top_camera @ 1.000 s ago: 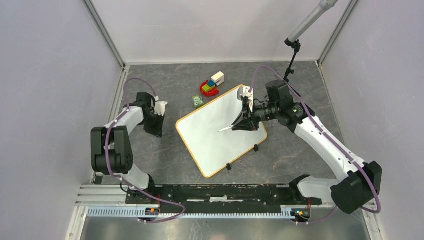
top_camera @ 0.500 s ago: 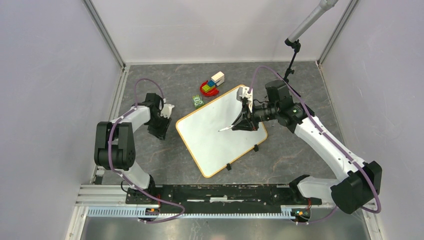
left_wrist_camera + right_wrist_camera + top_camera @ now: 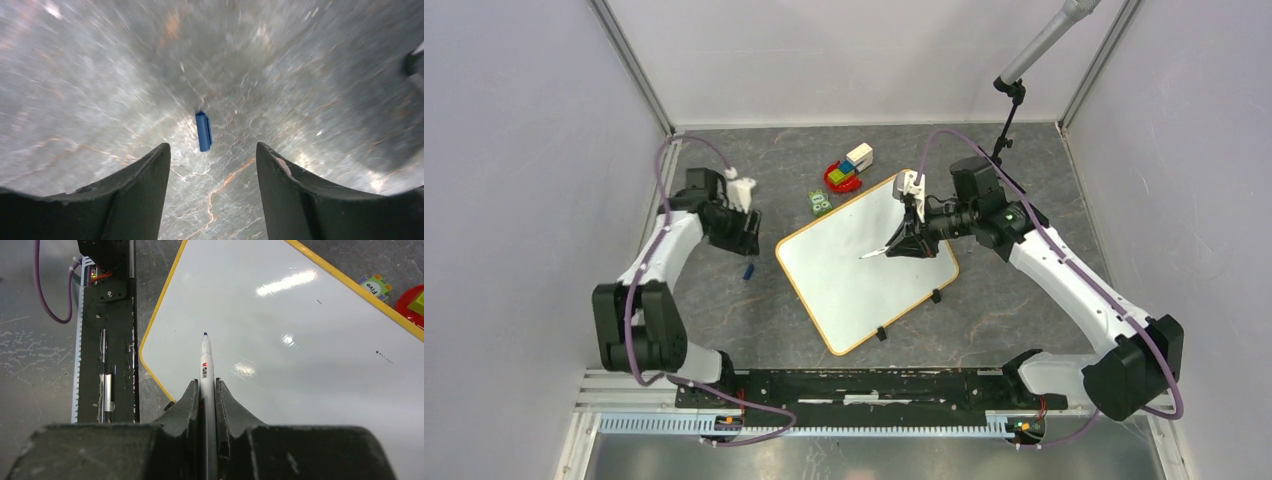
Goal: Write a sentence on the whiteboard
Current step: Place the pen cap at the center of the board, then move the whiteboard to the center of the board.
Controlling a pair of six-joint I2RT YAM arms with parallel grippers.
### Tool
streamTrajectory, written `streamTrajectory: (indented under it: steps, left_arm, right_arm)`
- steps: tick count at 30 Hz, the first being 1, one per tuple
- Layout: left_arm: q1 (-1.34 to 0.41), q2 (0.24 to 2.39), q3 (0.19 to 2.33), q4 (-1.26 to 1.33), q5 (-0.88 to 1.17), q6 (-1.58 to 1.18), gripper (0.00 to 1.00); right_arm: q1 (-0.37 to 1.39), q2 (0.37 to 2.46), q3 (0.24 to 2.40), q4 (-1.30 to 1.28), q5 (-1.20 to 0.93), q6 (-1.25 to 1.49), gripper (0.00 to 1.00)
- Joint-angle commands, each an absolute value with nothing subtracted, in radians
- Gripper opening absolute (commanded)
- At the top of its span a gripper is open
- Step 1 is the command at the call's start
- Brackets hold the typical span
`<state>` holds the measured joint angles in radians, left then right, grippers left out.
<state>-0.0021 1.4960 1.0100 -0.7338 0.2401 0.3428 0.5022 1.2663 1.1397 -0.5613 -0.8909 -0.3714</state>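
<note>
Whiteboard (image 3: 854,275) lies flat mid-table, with 0 words on it. Our right gripper (image 3: 205,390) is clamped on an uncapped marker (image 3: 205,357), tip above the white surface. Our left gripper (image 3: 210,160), fingers apart, hovers over the blue cap (image 3: 203,131). We judge writing has not begun; next, the tip must lower gently into contact.

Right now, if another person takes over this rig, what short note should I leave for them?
Grippers: the left gripper is open and empty above the table. The right gripper is shut on the marker.
Things: the blue cap lies on the table under the left gripper. The whiteboard lies flat, and the marker tip points over it. The tip does not touch it.
Done: the marker is uncapped and gripped.
Left: all the writing; the whiteboard is blank.
</note>
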Motion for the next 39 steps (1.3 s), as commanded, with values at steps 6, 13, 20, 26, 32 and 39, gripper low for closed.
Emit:
streamTrajectory:
  steps: [6,13,20,26,32,39]
  left_arm:
    - [0.138,1.287,1.190,-0.818,0.950,0.271,0.72]
    - [0.135,1.311,1.176,-0.951,1.140,0.374,0.70]
    - [0.063,1.366,1.169,-1.027,1.147,0.457,0.59]
    - [0.012,1.413,1.209,-1.026,1.131,0.467,0.32]
    - [-0.084,1.497,1.257,-1.028,1.076,0.472,0.08]
    - [-0.163,1.550,1.299,-1.026,1.032,0.486,0.03]
  right_arm:
    - [0.569,1.292,1.197,-0.412,-0.851,-0.303,0.00]
    - [0.607,1.316,1.223,-0.375,-0.839,-0.280,0.00]
    - [0.607,1.298,1.213,-0.392,-0.848,-0.296,0.00]
    - [0.607,1.290,1.221,-0.423,-0.851,-0.317,0.00]
    - [0.607,1.283,1.223,-0.448,-0.865,-0.333,0.00]
    - [0.607,1.277,1.218,-0.486,-0.874,-0.357,0.00]
